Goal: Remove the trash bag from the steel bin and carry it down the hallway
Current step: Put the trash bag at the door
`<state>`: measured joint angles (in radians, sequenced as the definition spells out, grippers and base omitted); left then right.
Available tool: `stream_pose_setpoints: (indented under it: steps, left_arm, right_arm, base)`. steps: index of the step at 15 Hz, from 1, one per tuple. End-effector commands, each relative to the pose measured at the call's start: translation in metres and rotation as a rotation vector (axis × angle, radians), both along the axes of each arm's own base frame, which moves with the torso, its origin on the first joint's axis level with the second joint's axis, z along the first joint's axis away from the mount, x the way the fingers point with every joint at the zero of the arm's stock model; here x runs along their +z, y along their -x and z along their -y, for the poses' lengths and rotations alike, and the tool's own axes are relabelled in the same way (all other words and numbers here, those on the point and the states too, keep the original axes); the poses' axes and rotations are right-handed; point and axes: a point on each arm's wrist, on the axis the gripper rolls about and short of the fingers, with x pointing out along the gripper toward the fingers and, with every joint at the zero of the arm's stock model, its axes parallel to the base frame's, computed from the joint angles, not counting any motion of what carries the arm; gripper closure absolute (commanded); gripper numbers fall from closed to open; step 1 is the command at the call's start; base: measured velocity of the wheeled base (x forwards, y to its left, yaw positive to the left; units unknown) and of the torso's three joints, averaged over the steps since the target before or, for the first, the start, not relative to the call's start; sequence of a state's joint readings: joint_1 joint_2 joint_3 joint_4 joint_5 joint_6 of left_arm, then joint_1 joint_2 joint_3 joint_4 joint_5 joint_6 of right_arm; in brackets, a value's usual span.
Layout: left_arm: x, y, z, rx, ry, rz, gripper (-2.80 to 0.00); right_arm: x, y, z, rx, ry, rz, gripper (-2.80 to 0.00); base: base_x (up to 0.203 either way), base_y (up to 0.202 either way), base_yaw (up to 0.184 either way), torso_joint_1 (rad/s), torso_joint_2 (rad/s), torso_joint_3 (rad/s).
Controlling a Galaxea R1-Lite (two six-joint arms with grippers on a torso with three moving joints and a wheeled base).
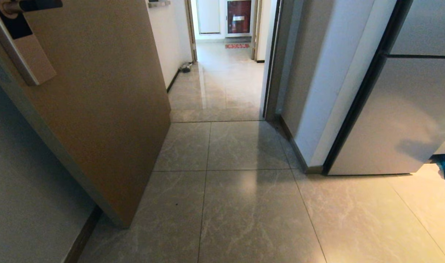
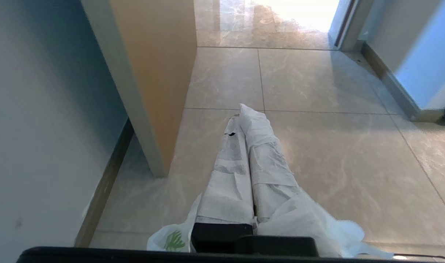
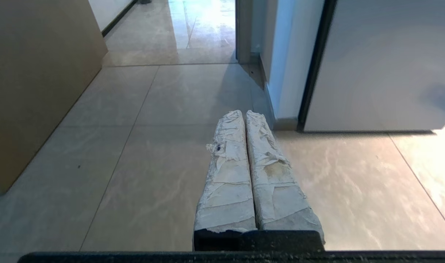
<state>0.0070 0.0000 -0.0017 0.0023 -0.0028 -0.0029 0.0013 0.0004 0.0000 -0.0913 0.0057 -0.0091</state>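
Left end effector [image 2: 248, 109]: tape-wrapped fingers [image 2: 271, 160] pressed together, clamped on the trash bag [image 2: 310, 223], white film bunched at the finger bases on both sides, green print showing on one fold. Right end effector [image 3: 244, 113]: fingers together, nothing in them. Neither arm shows in the head view. Below both: glossy marbled floor tiles [image 1: 251, 215]. Open wooden door [image 1: 105, 102] on the left, grey cabinet front [image 1: 397, 117] on the right, hallway [image 1: 222, 80] straight ahead between them.
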Motion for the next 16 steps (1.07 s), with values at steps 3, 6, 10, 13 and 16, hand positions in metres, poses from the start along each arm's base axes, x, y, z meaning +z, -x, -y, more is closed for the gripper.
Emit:
stream_pose_setpoints:
  steps: [3,6,10,13,16]
  left_arm:
    - [0.0001,-0.0001,0.0000,0.002,0.002,-0.001,0.00]
    - [0.0001,-0.0001,0.0000,0.002,0.002,-0.001,0.00]
    - [0.0001,-0.0001,0.0000,0.000,0.001,-0.001,0.00]
    - [0.0001,-0.0001,0.0000,0.002,0.002,-0.001,0.00]
    - [0.0001,-0.0001,0.0000,0.001,0.002,-0.001,0.00]
  right_arm:
    - [-0.0106,-0.0030,0.0000,0.001,0.000,-0.037,0.00]
    - [-0.0104,-0.0029,0.0000,0.001,0.000,-0.036,0.00]
    - [-0.0102,-0.0029,0.0000,0.001,0.000,-0.036,0.00]
    - [-0.0105,-0.0030,0.0000,0.001,0.000,-0.037,0.00]
    - [-0.0102,-0.0029,0.0000,0.001,0.000,-0.036,0.00]
  base:
    - [0.193,0.000,0.000,0.003,0.01,0.001]
    - [0.192,0.000,0.000,0.001,0.00,0.001]
    - [0.192,0.000,0.001,0.002,0.00,0.003]
    - [0.193,0.000,0.002,0.004,0.00,0.005]
    - [0.192,0.000,0.002,0.000,0.00,0.004]
